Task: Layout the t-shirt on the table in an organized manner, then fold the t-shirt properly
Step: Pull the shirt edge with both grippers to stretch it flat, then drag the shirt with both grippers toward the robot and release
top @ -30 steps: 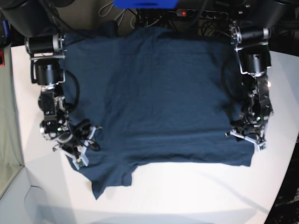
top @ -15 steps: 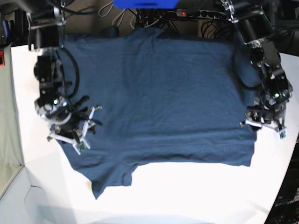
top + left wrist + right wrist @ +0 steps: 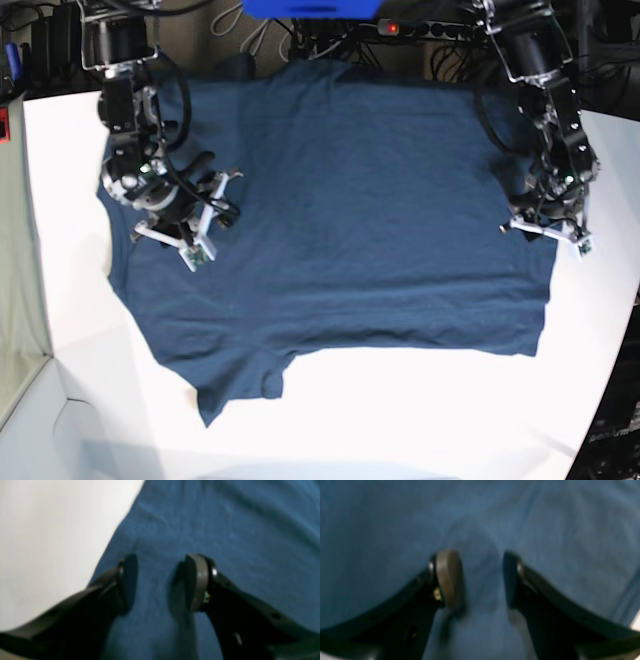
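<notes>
Your shirt [image 3: 340,210] lies spread flat over the smooth white table [image 3: 420,410], soft navy knit with faint ripples, one sleeve jutting toward the table's near edge. Your left tool [image 3: 160,580] hangs at the shirt's side edge, rounded pads parted around nothing. Your right tool [image 3: 480,577] is over the shirt's opposite side, likewise spread and empty.

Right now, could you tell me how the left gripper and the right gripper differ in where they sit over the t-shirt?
The left gripper sits at the edge of the t-shirt, with bare table just beside it; the right gripper has cloth nearly all round it. In the base view the left gripper is lower on the shirt's right edge, the right gripper higher and further inside the left edge. Both are open, holding nothing.
</notes>
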Tool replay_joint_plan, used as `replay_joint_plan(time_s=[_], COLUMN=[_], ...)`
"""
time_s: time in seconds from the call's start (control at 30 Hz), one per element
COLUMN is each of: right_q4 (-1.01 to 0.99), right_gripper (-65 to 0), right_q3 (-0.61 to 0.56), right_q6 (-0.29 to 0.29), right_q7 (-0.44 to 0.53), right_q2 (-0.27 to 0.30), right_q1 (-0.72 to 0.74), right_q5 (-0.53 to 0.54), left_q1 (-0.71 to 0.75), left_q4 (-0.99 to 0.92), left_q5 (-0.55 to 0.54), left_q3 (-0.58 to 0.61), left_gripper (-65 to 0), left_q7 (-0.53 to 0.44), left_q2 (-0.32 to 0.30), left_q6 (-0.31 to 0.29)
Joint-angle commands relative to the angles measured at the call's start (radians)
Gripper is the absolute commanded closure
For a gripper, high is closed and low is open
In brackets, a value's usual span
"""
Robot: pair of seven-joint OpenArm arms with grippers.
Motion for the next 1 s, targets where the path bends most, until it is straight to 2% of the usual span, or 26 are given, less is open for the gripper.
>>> replay_joint_plan(time_s=[0.0,0.1,0.23,0.43,0.63,0.8,0.87,0.97], right_q4=[-0.018,-0.097,-0.223,-0.389,-0.409,-0.274,-0.191,-0.051], right_gripper=[-29.8,-29.8,-29.8,-29.8,-29.8,-29.8,-29.8,-29.8], right_q3=[0.004,0.004,0.004,0.002,-0.002,0.001,0.002,0.002], right_q6=[-0.007,-0.007,-0.007,-0.007,-0.007,-0.007,-0.007,-0.007], right_q7=[0.012,0.041,0.093,0.147,0.142,0.139,0.139,0.138], right_q2=[0.010,0.011,0.020,0.019,0.017,0.025,0.039,0.049], right_q1=[0.032,0.077,0.155,0.296,0.379,0.353,0.321,0.239], right_q5=[-0.008,-0.008,-0.008,-0.008,-0.008,-0.008,-0.008,-0.008], left_q1=[-0.009,-0.022,-0.049,-0.193,-0.364,-0.387,-0.382,-0.333], left_q4=[-0.020,-0.100,-0.178,-0.350,-0.551,-0.471,-0.380,-0.202], left_q5=[-0.001,-0.004,-0.006,-0.001,0.003,-0.006,-0.006,-0.006], left_q3=[0.000,0.017,0.111,0.209,0.237,0.252,0.237,0.198], left_gripper=[-29.9,-29.9,-29.9,-29.9,-29.9,-29.6,-29.6,-29.6], left_q7=[0.002,-0.061,-0.136,-0.245,-0.335,-0.303,-0.243,-0.100], left_q2=[-0.006,-0.014,-0.043,-0.062,-0.065,-0.091,-0.108,-0.114], left_q6=[0.002,0.002,0.002,0.002,0.002,0.002,0.002,0.002])
